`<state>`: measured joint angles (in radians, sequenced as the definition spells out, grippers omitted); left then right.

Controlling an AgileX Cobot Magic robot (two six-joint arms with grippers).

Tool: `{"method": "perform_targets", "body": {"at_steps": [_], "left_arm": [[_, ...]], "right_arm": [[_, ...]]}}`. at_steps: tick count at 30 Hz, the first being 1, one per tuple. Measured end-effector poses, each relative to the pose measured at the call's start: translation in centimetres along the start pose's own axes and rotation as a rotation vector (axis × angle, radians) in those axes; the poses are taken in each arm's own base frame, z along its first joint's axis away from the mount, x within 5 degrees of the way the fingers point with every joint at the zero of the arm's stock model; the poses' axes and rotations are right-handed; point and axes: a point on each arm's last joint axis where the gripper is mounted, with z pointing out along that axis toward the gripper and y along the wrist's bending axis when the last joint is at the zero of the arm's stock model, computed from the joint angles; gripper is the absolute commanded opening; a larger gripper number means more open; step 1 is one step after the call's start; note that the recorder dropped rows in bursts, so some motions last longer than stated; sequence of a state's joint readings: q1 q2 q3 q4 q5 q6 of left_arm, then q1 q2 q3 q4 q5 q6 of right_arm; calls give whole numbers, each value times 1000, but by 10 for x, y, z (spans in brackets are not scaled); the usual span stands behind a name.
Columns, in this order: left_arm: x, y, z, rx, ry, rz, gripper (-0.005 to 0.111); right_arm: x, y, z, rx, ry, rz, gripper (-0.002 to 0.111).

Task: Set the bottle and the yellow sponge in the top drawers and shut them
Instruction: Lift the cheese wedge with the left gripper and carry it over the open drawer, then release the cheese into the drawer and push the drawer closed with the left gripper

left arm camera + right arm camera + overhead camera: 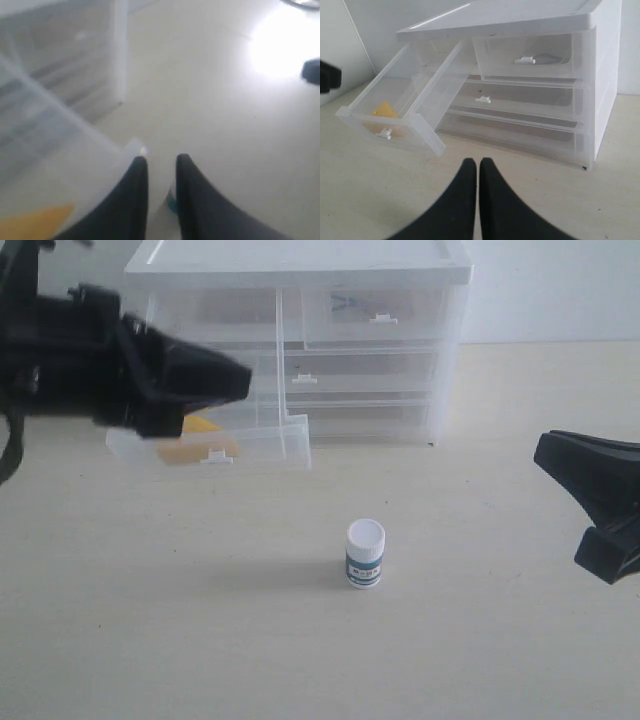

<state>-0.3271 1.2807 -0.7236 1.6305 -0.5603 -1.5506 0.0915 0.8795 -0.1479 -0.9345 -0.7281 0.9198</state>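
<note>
Hovering at the pulled-out translucent half-width drawer (pixel 255 448), left gripper (pixel 160 161) narrowly parted, seemingly empty: yellow wedge sponge (pixel 385 109) lies inside. Right gripper (pixel 479 163) pressed together; white-capped bottle (pixel 365 553) waits.

bottle (pixel 365 554) stands alone, bare table (pixel 150 640) all round, reachable from any side; pulled-out left top drawer (pixel 255 452) slopes down to table, top open, left gripper (pixel 243 380) hangs over it; right top drawer (pixel 375 312) closed
</note>
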Motion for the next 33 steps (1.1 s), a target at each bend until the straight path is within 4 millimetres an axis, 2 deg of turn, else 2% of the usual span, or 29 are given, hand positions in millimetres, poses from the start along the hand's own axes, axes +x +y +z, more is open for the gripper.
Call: {"method": "perform_targets", "body": {"at_steps": [2,6,13,17,22,26,29,31,33], "left_arm": [[26,1,-2,-70,40,-9,4],[62,4,1,-128,86,-8,4],[78,26,23,-223,159,-11,4],[74,33,27,-264,167,-5,4],[50,37,22,-318,114,33,4],[40,39,21,-333,89,46,4],[23,43,21,-364,54,61,4],[11,47,25,-379,37,69,4],[3,57,38,-394,47,84,4]], "right_arm": [[0,0,0,0,0,0,2],[0,0,0,-2,-1,0,2],[0,0,0,-2,-1,0,2],[0,0,0,-2,-1,0,2],[0,0,0,-2,-1,0,2],[0,0,0,-2,-1,0,2],[0,0,0,-2,-1,0,2],[0,0,0,-2,-1,0,2],[0,0,0,-2,-1,0,2]]}}
